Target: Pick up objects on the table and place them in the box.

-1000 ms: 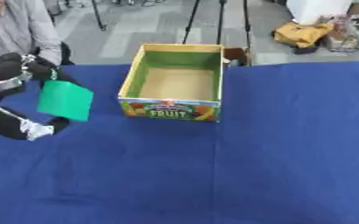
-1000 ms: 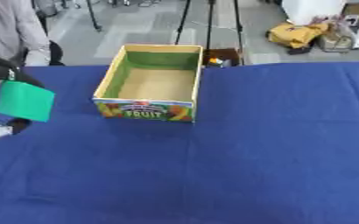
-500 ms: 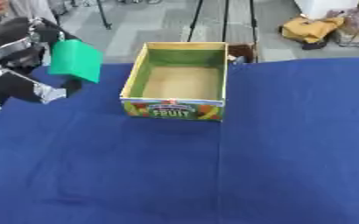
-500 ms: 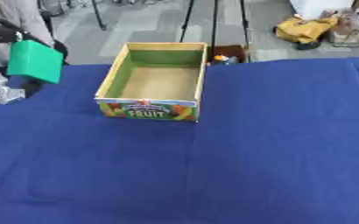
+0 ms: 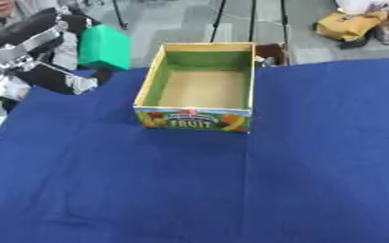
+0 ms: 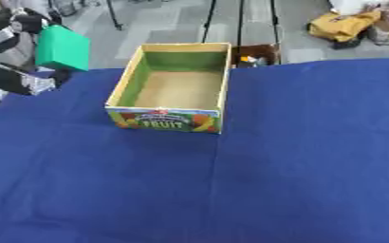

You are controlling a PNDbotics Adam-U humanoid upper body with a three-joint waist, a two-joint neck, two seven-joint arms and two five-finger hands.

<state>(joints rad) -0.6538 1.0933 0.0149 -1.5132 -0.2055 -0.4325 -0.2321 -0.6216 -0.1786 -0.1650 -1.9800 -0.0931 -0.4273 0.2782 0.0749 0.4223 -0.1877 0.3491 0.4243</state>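
Left hand (image 5: 61,28): up at ten o'clock in my view, raised off the cloth, closed on the green block from its left side; I can't make out each finger.
Green block (image 5: 105,46): held in that hand, clear of the table, broad face toward me, long axis near level with a slight tilt.
Box (image 5: 201,89): open-topped fruit carton, green inside walls, bare cardboard floor, nothing in it that I can see. Sits just above centre on the blue tablecloth (image 5: 231,190).
Key relation: box opening lies at about four o'clock from the block, near but not under it. The box's left wall stands between them.
Right hand: in neither eye view.
Nearer arm: left, and it already carries the load.
Step in hand, my read: carry phase, with the lift done and the drop still to come.
Next move calls for: travel right and slightly toward me until the block is over the cardboard floor, then lower and let go.
Risk: block's lower corner catching the left rim if I descend early.
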